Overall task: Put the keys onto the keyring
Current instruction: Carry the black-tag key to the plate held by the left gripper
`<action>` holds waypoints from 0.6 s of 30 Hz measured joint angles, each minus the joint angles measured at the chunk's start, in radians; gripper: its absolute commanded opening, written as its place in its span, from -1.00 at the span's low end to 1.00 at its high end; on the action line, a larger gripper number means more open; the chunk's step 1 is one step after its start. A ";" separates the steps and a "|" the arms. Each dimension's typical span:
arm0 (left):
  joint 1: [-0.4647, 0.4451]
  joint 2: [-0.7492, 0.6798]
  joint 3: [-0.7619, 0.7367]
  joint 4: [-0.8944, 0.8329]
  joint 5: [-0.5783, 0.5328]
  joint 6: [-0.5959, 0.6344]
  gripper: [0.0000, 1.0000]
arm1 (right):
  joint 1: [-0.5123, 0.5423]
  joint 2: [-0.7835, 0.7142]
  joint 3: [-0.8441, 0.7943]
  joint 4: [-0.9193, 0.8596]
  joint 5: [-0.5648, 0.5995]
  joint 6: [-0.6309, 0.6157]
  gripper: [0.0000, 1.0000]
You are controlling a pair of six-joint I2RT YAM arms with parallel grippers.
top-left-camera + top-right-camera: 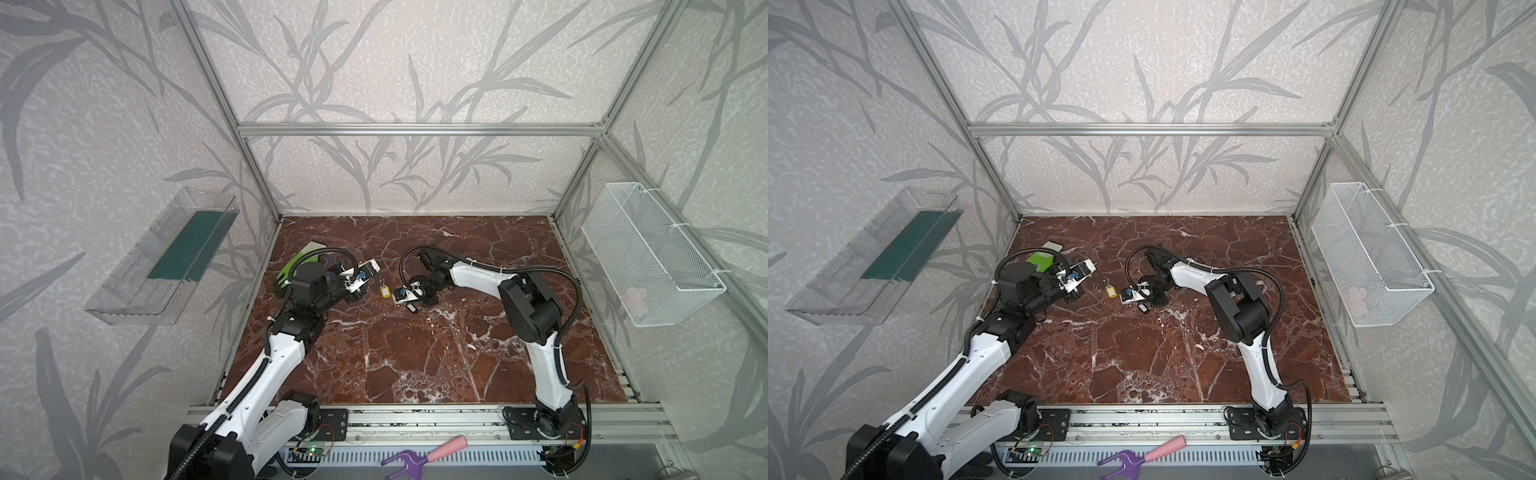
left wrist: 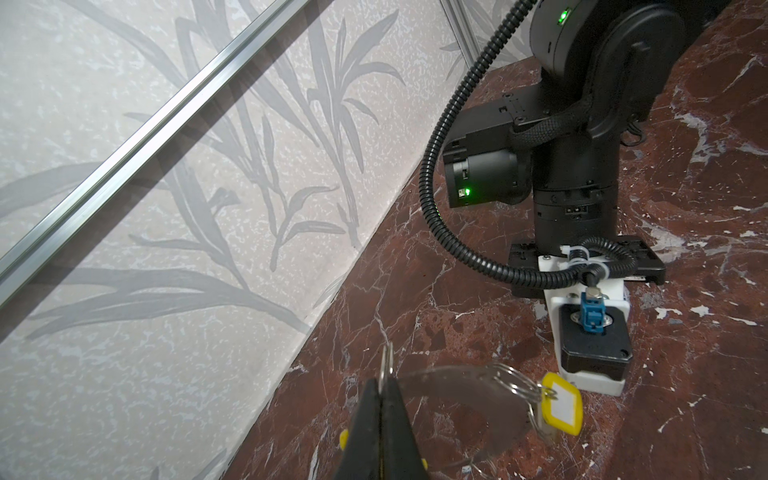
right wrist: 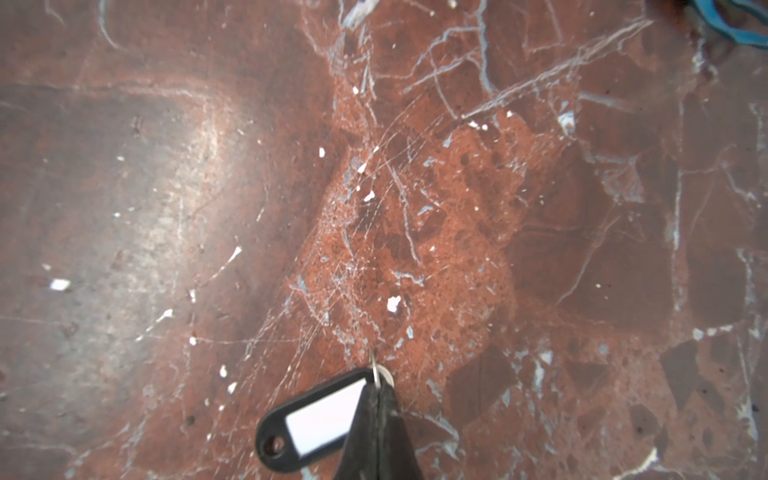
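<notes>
Red-veined marble counter (image 3: pixel 457 208) all around. Pinched fully shut, bottom centre of right wrist view: right gripper (image 3: pixel 379 392) on split ring of black-fob key (image 3: pixel 316 419), fob at lower left. Likewise shut, bottom centre of left wrist view: left gripper (image 2: pixel 384 388) on thin keyring (image 2: pixel 387 361), edge-on; yellow-tag key (image 2: pixel 561 405) lower right of frame, linkage unclear. Likely light, stiff, slippery metal; best held by rings, not loose tags.
</notes>
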 measured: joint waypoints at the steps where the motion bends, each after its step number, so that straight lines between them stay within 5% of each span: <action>1: 0.000 0.001 0.000 0.001 0.002 0.000 -1.00 | 0.000 -0.010 -0.006 0.006 -0.003 0.012 -1.00; 9: 0.000 0.023 0.000 0.011 0.024 -0.002 -1.00 | -0.019 -0.163 -0.117 0.093 -0.050 0.198 -1.00; 18: 0.000 0.055 -0.004 -0.004 0.038 0.027 -1.00 | -0.088 -0.234 -0.242 0.282 -0.224 0.552 -1.00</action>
